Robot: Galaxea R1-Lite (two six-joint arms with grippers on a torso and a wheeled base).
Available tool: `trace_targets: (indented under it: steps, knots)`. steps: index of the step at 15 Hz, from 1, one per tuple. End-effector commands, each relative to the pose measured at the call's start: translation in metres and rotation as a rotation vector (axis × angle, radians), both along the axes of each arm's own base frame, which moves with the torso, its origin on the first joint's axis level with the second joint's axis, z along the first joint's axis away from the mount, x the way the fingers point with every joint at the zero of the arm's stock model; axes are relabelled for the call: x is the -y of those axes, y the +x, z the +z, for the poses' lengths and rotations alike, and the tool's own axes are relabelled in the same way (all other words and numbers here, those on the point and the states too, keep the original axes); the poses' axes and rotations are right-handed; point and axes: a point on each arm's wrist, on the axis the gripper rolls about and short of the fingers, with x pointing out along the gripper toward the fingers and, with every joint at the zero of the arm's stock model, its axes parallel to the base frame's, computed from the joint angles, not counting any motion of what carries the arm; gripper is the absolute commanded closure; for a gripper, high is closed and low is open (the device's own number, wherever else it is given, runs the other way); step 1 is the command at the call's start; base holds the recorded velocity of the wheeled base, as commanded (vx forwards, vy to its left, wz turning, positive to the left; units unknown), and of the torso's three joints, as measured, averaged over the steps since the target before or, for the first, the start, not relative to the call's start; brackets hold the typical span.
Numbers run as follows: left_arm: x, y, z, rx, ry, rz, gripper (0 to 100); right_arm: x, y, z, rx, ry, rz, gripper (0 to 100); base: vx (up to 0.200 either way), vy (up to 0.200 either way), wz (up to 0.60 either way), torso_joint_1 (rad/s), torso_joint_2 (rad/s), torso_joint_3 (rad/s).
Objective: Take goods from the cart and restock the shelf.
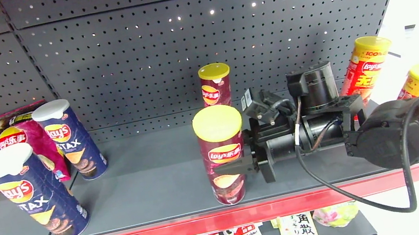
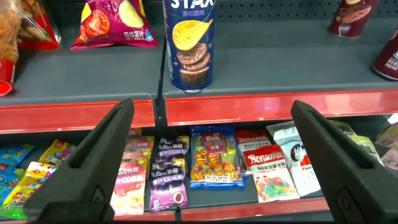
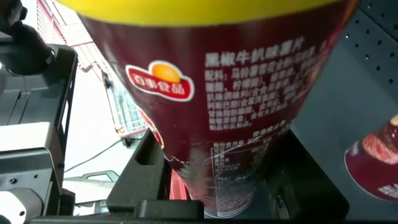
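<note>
The right pincer (image 1: 242,164) clasps a cylindrical maroon can (image 1: 222,153) with a smooth yellow lid, upright near the front lip of the grey metal shelf (image 1: 152,181), at 6 o'clock from a twin can (image 1: 215,85). The left pincer (image 2: 211,109) gapes wide.

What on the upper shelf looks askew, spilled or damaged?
Nothing is spilled or damaged. The maroon can, gripped by the right gripper, stands close to the red front edge of the shelf.
</note>
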Motion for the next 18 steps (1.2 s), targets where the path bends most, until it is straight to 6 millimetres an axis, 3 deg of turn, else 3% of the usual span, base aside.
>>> trace_targets:
  steps: [1, 18]
  knots:
    - [0.0, 0.0, 0.0, 0.0, 0.0, 0.0, 0, -0.0041, 0.0008, -0.0027, -0.004, -0.002, 0.009, 100, 0.0, 0.0, 0.0, 0.0, 0.0, 0.0]
    - [0.0, 0.0, 0.0, 0.0, 0.0, 0.0, 0, -0.0062, 0.0021, -0.0078, -0.012, -0.015, -0.001, 100, 0.0, 0.0, 0.0, 0.0, 0.0, 0.0]
